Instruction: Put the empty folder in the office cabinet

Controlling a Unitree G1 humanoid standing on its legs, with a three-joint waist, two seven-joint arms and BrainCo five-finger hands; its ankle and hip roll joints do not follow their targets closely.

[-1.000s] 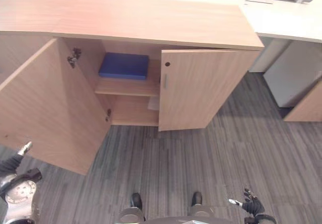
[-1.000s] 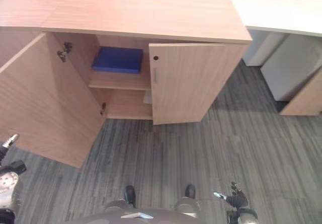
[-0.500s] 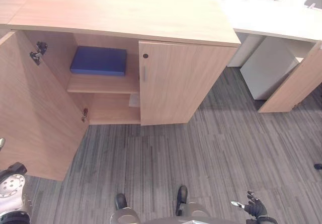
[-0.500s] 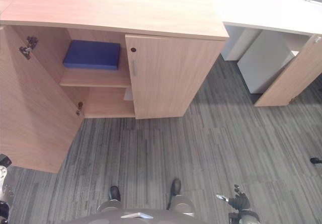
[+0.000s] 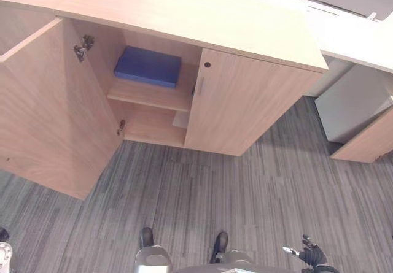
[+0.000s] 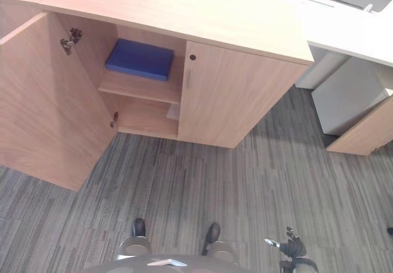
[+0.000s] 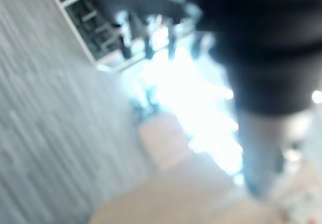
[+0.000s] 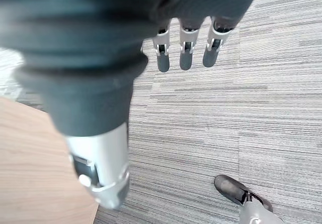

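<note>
A flat blue folder (image 5: pixel 147 67) lies on the upper shelf of the wooden office cabinet (image 5: pixel 245 34). The cabinet's left door (image 5: pixel 55 107) stands wide open and its right door (image 5: pixel 245 110) is closed. My right hand (image 6: pixel 293 247) hangs low at the bottom right, far from the cabinet; in the right wrist view its fingers (image 8: pixel 185 48) are straight over the carpet and hold nothing. My left hand (image 7: pixel 251 58) shows blurred in the left wrist view, fingers apparently straight, with nothing in it.
The open door juts out over the grey striped carpet at the left. Something white (image 5: pixel 180 119) lies on the lower shelf. A white desk unit (image 5: pixel 353 104) and a wooden panel (image 5: pixel 368 144) stand to the cabinet's right.
The head camera has swung, shifting the whole picture. My left arm has sunk almost out of the eye views at the lower left. The folder stays on the shelf.
</note>
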